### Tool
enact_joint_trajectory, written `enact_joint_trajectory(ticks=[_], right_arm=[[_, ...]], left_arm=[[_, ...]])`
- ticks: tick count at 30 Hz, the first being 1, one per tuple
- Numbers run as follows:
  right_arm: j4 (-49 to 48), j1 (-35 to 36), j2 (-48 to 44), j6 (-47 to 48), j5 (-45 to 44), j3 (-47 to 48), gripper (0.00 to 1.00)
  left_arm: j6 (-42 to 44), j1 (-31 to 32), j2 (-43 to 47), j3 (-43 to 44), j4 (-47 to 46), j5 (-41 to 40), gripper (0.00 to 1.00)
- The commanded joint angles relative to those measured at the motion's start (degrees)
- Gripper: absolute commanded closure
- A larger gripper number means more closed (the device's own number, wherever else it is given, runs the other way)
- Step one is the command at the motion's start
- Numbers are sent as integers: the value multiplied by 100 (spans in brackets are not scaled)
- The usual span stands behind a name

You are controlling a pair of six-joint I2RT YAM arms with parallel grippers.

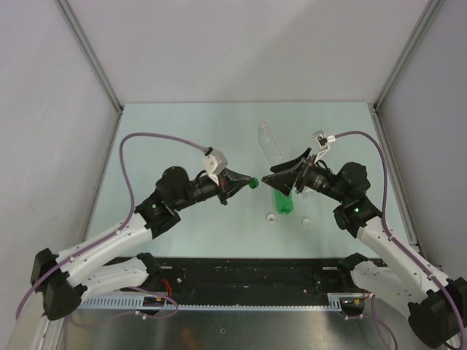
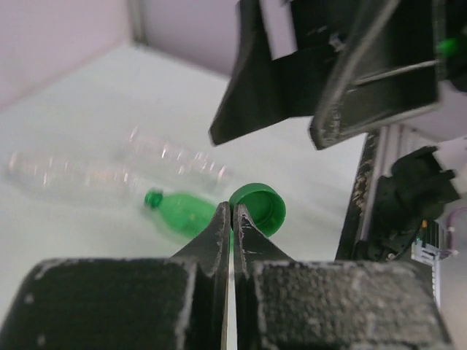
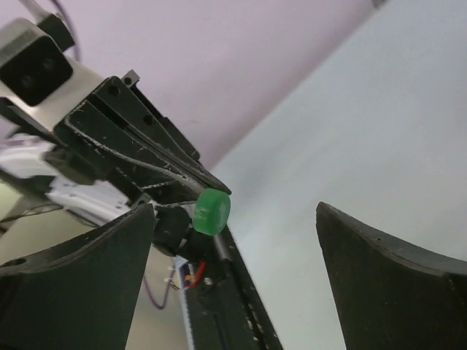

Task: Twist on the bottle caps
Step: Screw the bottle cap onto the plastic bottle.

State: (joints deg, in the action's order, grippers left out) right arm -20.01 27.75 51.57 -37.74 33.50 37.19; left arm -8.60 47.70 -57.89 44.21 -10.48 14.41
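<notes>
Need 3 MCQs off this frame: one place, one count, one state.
1. Where is the green cap?
A) pinched in the left end effector
B) in the right end effector
C) lying on the table

2. How many white caps lie on the table?
A) one
B) two
C) three

3. The right end effector is:
A) open, nothing in it
B) shut on the green cap
C) shut on a white cap

Answers:
1 A, both wrist views show the left tips clamped on the cap.
2 B, the top view shows two.
3 A, its fingers stand wide apart with nothing between them.
</notes>
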Motion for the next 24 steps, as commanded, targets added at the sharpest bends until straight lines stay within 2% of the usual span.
enact_joint_trajectory(ticks=[1, 5, 9, 15, 24], right_arm=[[-888, -79, -293, -975, 976, 52, 2], [-1709, -86, -220, -1502, 1423, 52, 1], [-2181, -58, -37, -2346, 1452, 52, 2], [-2745, 252, 206, -2799, 1649, 59, 14], [-2522, 393, 249, -2777, 1596, 95, 31]], left_arm=[[1035, 3, 529, -194, -1692, 1353, 100], [1587, 8, 678, -143, -1885, 1776, 100], [1896, 10, 619, -6, -1914, 2102, 100], [2075, 9, 444, 152, -1914, 2326, 100], [2161, 2, 299, 291, -1914, 2396, 100]])
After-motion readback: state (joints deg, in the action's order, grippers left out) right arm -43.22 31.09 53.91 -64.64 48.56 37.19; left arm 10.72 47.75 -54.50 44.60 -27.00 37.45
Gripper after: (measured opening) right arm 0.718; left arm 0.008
